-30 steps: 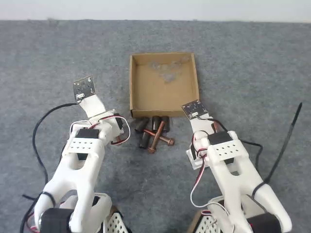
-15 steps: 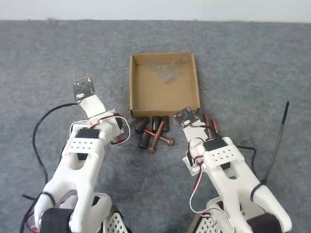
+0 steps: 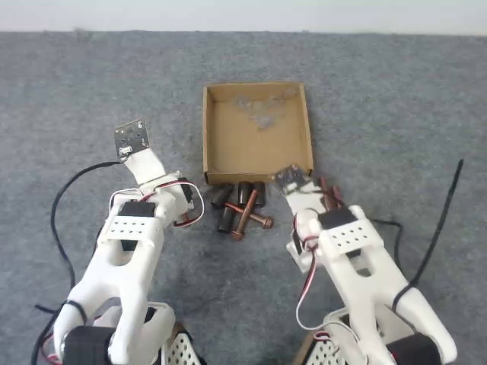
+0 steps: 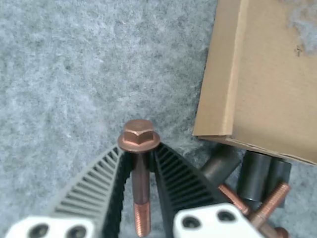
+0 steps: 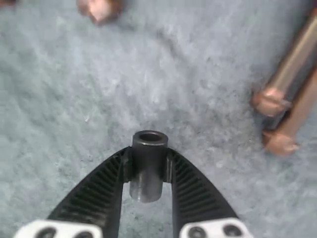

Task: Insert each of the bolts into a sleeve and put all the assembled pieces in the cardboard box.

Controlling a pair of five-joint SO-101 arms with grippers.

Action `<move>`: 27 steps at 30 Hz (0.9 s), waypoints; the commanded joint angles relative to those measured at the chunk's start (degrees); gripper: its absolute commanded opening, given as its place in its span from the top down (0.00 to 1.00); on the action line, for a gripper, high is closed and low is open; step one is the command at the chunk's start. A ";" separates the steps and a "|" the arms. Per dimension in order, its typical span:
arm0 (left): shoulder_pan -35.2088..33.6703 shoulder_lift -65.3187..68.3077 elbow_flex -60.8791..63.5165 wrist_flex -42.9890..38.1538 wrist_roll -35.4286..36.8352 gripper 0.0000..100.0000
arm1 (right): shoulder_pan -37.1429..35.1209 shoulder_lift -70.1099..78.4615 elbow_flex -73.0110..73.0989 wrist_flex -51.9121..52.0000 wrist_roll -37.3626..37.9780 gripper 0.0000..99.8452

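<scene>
The left gripper (image 4: 140, 150) is closed on a copper bolt (image 4: 140, 135), its ribbed jaws pinching the shank just under the hex head, over grey carpet (image 4: 74, 64) near a corner of the cardboard box (image 4: 225, 74). The right gripper (image 5: 148, 157) is closed on a dark sleeve (image 5: 148, 143), the tube clamped between its jaws with the bore facing the camera.

From above, both grips are hidden beneath the arms' wrists. That high view sets out the layout instead: the box (image 3: 205, 137) lies on the carpet (image 3: 91, 84) beyond the two arms, and a pile of loose sleeves and bolts (image 3: 242, 207) sits just outside its near wall, between the left arm (image 3: 129, 243) and the right arm (image 3: 350, 247).

Two spare bolts (image 3: 329, 195) lie side by side against the right arm's wrist, near the box's near right corner. The right wrist view shows their heads (image 5: 275, 119) close up beside the held sleeve.
</scene>
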 commanded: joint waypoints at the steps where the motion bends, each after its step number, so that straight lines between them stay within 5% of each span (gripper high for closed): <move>1: 0.09 -1.76 -0.40 -1.49 -0.62 0.99 | -0.66 -2.95 -6.68 -1.19 -2.11 0.99; 20: 0.18 -1.76 -0.40 -1.49 -0.97 0.99 | -0.75 -2.51 10.55 -72.04 -5.19 0.99; 27: 0.18 -1.76 -0.40 -1.49 -2.90 0.99 | -2.15 -2.42 15.74 -89.98 -5.71 0.99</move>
